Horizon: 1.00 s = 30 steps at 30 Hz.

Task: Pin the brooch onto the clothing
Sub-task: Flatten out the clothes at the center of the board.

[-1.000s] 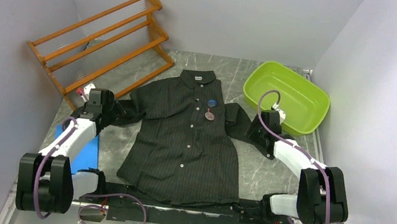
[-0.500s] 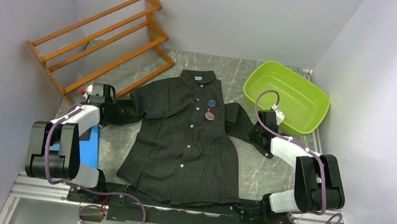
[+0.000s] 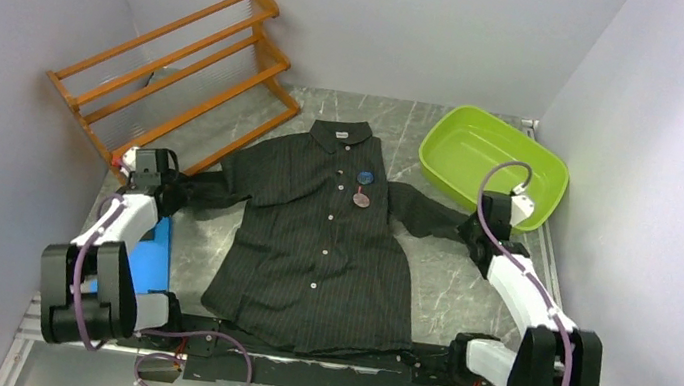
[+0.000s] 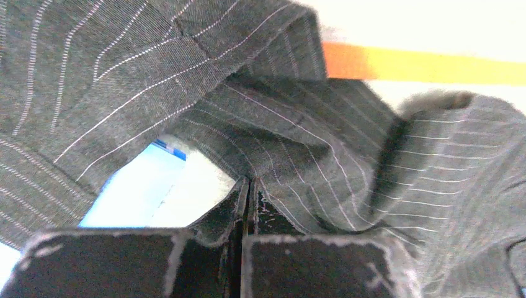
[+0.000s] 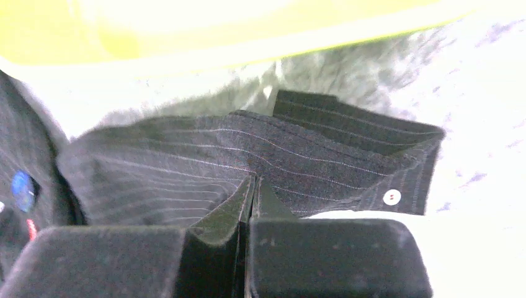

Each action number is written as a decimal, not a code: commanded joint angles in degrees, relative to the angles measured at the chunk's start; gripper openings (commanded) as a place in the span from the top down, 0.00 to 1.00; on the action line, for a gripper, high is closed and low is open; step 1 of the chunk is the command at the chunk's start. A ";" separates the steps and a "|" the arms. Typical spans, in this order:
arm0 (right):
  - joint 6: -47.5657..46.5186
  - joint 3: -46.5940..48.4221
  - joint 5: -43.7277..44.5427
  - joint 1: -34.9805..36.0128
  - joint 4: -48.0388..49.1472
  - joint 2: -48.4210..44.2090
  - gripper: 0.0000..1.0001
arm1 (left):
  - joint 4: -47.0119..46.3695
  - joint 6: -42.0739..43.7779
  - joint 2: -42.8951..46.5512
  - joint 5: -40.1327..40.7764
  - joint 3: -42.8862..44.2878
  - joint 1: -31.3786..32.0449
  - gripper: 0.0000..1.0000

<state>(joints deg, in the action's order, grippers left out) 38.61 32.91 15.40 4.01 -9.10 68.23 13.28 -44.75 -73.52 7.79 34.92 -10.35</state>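
Observation:
The clothing (image 3: 321,241), a black pinstriped shirt, lies flat and face up in the middle of the table, sleeves spread to both sides. Two small things sit on its chest, a round blue one (image 3: 366,176) and a pinkish-brown one (image 3: 360,198); which is the brooch I cannot tell. My left gripper (image 3: 171,192) is shut on the left sleeve (image 4: 298,143), the cloth bunched at its tips (image 4: 249,183). My right gripper (image 3: 470,233) is shut on the right sleeve (image 5: 248,155) near the buttoned cuff (image 5: 391,197), pinching cloth at its tips (image 5: 254,180).
A wooden rack (image 3: 179,64) leans at the back left. A lime green tub (image 3: 493,164) stands at the back right, just beyond the right gripper. A blue flat piece (image 3: 147,257) lies under the left arm. Grey walls close in on both sides.
Both grippers have shut on the sleeve ends and moved outward. The right sleeve, folded before, now stretches toward the tub; the left sleeve is drawn out to the left.

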 commanded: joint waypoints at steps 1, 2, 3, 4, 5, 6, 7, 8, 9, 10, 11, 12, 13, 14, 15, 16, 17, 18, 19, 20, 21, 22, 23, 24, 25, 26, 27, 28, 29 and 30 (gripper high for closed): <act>1.80 -0.79 6.31 -2.70 -2.34 -7.91 1.00 | 1.08 -3.85 7.68 0.10 -1.13 -1.91 0.97; 2.12 -0.90 6.77 -3.07 -2.65 -9.34 1.00 | 1.32 -4.38 9.42 0.91 -1.49 -2.09 0.97; 2.59 -0.99 7.16 -3.46 -3.07 -10.83 1.00 | 1.79 -5.04 11.52 2.21 -1.83 -2.34 0.97; 2.94 -1.09 7.50 -3.81 -3.53 -11.67 1.00 | 2.28 -5.69 12.93 2.89 -2.13 -2.62 0.97; 3.41 -1.13 7.95 -3.83 -3.93 -12.48 1.00 | 2.98 -6.10 14.18 3.30 -2.25 -3.03 0.97; 3.68 -1.31 8.32 -4.58 -4.38 -13.07 1.00 | 3.88 -6.43 15.22 3.77 -2.24 -3.58 0.97; 3.93 -1.49 8.84 -5.47 -4.82 -13.52 1.00 | 5.10 -6.65 16.20 4.21 -2.04 -4.05 0.97; 4.21 -1.52 9.52 -5.98 -5.35 -13.96 1.00 | 6.28 -6.71 17.17 4.65 -1.74 -4.52 0.97; 4.34 -1.53 10.35 -6.33 -5.90 -14.30 1.00 | 7.45 -6.97 18.07 5.20 -1.35 -5.02 0.97; 4.34 -1.48 11.28 -6.71 -6.42 -14.72 1.00 | 8.46 -7.08 18.91 5.82 -1.13 -5.52 0.97; 4.32 -1.33 12.19 -7.06 -6.91 -15.19 1.00 | 9.34 -7.22 19.80 6.32 -0.90 -6.05 0.97; 4.24 -1.12 13.14 -7.26 -7.26 -15.72 1.00 | 10.48 -7.41 20.80 6.74 -0.59 -6.91 0.98; 4.13 -0.86 13.88 -7.34 -7.65 -16.37 1.00 | 11.46 -7.38 21.72 7.12 -0.28 -7.49 0.97; 4.27 -0.52 14.62 -7.45 -8.40 -16.76 1.00 | 12.29 -7.35 22.81 7.43 0.04 -8.10 0.97; 4.27 -0.34 15.15 -7.44 -8.83 -17.10 1.00 | 12.97 -7.10 23.33 7.66 0.39 -8.68 0.97; 4.22 -0.24 15.53 -7.48 -9.17 -17.63 1.00 | 13.75 -6.64 24.10 8.12 0.74 -9.21 0.97; 4.24 -0.17 15.96 -7.44 -9.48 -17.95 1.00 | 14.43 -6.28 24.35 8.85 1.30 -9.79 0.97; 4.29 -0.22 16.45 -7.46 -9.68 -18.34 1.00 | 15.09 -6.00 24.51 9.37 1.80 -10.37 0.97; 4.40 -0.15 16.94 -7.52 -9.77 -18.53 1.00 | 15.64 -5.63 24.54 9.76 2.41 -11.04 0.97; 4.77 -0.03 17.68 -7.53 -10.10 -18.71 1.00 | 16.12 -5.31 24.36 9.93 2.90 -11.70 0.97; 5.07 0.09 18.44 -7.60 -10.47 -18.90 1.00 | 16.49 -5.02 24.24 9.99 3.36 -12.37 0.97; 5.55 0.24 19.37 -7.71 -11.00 -19.18 1.00 | 16.77 -4.74 24.07 9.89 3.78 -13.13 0.97; 6.23 0.37 20.53 -7.82 -11.55 -19.49 1.00 | 17.03 -4.46 23.92 9.59 4.02 -13.91 0.98; 6.92 0.48 21.42 -7.90 -11.85 -19.85 0.99 | 17.39 -4.28 23.74 9.22 4.35 -14.71 0.97; 7.75 0.61 22.28 -7.98 -12.27 -20.15 0.98 | 17.74 -4.14 23.54 8.81 4.57 -15.46 0.97; 8.93 0.85 23.05 -7.99 -12.82 -20.41 0.97 | 17.89 -3.88 23.45 8.28 4.75 -16.09 0.97; 9.66 1.15 23.32 -7.98 -13.08 -20.56 0.97 | 18.15 -3.80 23.48 7.97 4.85 -16.58 0.97; 10.06 1.42 23.14 -8.09 -13.03 -20.62 0.95 | 18.51 -3.86 23.57 7.99 4.94 -16.85 0.97; 9.53 1.73 22.29 -8.09 -12.53 -20.56 0.93 | 18.72 -3.70 23.70 7.98 5.10 -17.00 0.94; 8.87 2.17 21.28 -8.06 -12.26 -20.55 0.91 | 18.86 -3.30 23.86 7.69 5.43 -17.01 0.86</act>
<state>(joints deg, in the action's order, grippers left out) 46.09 31.88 34.76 -3.73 -21.41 48.64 30.52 -49.60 -50.13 14.90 37.63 -26.39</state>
